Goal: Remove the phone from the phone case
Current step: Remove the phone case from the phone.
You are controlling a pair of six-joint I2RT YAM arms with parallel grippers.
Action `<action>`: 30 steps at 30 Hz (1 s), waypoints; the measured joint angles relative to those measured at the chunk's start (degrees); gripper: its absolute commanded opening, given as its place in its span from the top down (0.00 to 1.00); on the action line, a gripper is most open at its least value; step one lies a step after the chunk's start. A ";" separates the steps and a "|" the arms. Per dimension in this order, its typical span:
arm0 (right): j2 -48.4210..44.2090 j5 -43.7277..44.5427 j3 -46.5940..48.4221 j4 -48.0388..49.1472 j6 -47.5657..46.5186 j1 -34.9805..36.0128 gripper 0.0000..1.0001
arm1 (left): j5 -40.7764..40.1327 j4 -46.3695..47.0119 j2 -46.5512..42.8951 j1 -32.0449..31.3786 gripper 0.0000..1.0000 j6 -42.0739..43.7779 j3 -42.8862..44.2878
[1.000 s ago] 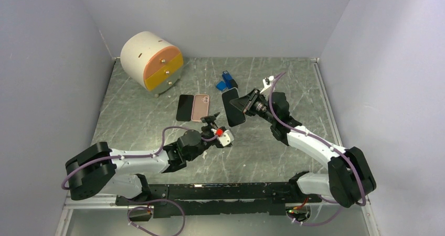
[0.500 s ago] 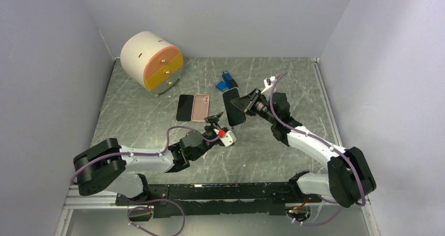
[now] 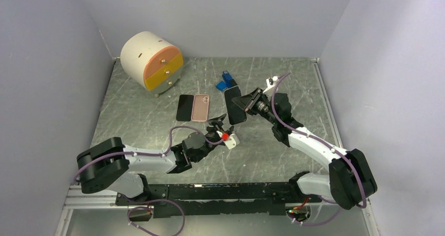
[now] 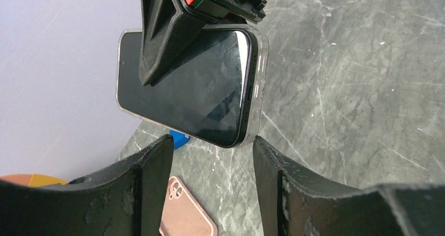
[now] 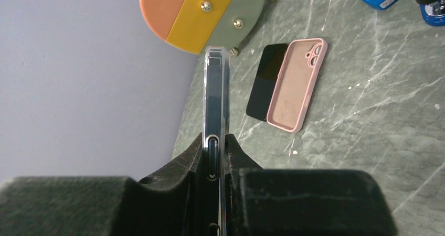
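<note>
One phone (image 4: 210, 97) inside clear case (image 4: 261, 73)

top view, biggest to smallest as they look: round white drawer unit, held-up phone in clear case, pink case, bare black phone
1. Round white drawer unit, orange and yellow fronts
2. Black phone in clear plastic case; lifted nearer the camera, so unsure
3. Pink phone case and bare black phone: alike

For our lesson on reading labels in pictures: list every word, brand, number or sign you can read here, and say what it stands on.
None can be read.
The phone in its clear case shows only a dark, blank screen.
The pink case, black phone, drawer chest and blue items bear no marks clear enough to read.
</note>
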 measured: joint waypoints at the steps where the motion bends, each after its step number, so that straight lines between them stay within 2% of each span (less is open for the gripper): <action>1: 0.00 0.02 -0.07 0.00 -0.04 0.00 1.00 | -0.02 -1.16 -0.28 0.00 0.38 0.00 0.33; 7: 0.00 -0.02 -0.07 0.02 -0.02 0.04 1.00 | -0.33 -8.37 -2.34 -0.02 0.37 -0.44 2.60; 11: 0.02 -0.04 -0.07 -0.04 -0.22 0.04 1.00 | -0.44 -8.70 -2.34 -0.02 0.35 -0.42 2.69; 13: 0.02 -0.04 -0.07 -0.26 -0.35 0.11 1.00 | -0.33 -9.68 -2.62 -0.02 0.32 -0.48 2.89; 18: 0.15 -0.04 -0.09 -1.07 -1.11 0.11 1.00 | -0.17 -12.52 -5.38 -0.02 0.16 -1.51 3.32; 20: 0.17 -0.07 -0.15 -1.36 -1.16 0.15 1.00 | -0.20 -12.68 -6.67 0.02 0.15 -2.23 3.43; 25: 0.20 -0.50 -0.66 -1.49 -1.07 -0.17 1.00 | -0.35 -13.29 -8.13 0.92 0.16 -6.78 3.43; 30: 0.20 -1.97 -2.86 0.57 0.31 -1.11 1.00 | 2.03 -15.30 -10.03 5.49 0.16 -17.79 2.47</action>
